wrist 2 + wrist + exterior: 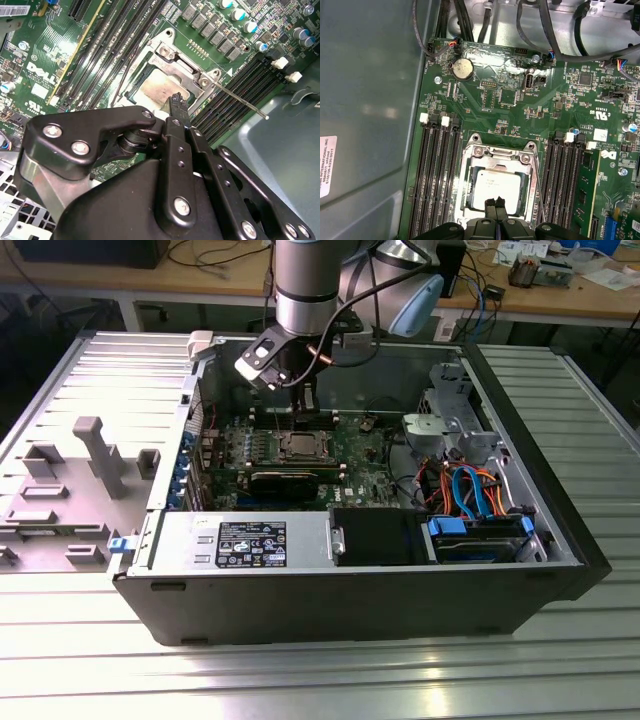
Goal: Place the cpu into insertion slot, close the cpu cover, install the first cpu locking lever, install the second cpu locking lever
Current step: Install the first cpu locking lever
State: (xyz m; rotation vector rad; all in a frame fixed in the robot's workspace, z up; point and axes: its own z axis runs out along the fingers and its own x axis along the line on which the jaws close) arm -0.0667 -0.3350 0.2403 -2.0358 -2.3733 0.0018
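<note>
Claw [495, 202] fingers are pressed together in both wrist views, with nothing seen between them. The tips sit over the near edge of the cpu [506, 181] — whether they touch it I cannot tell.

The cpu lies flat in the slot [468, 198], its dull grey top facing up. The cover [495, 159] appears folded down around it, so the chip shows through the square window. In the second wrist view a thin metal lever [235, 98] runs from a screw at the cover's corner out over the memory slots, its free end off past them.

Long black memory slots [440, 175] flank the socket on both sides. Beyond it, the green board [490, 95] carries a round coin cell [462, 68] near its far edge.

In the exterior view the arm [305, 280] comes down from above into the open case [360, 600]. Blue and orange cables [470, 495] lie bunched toward the exterior view's right. The case rests on a ribbed metal worktop [300, 680] — a grey panel [60, 490] lies flat to the exterior view's left.
</note>
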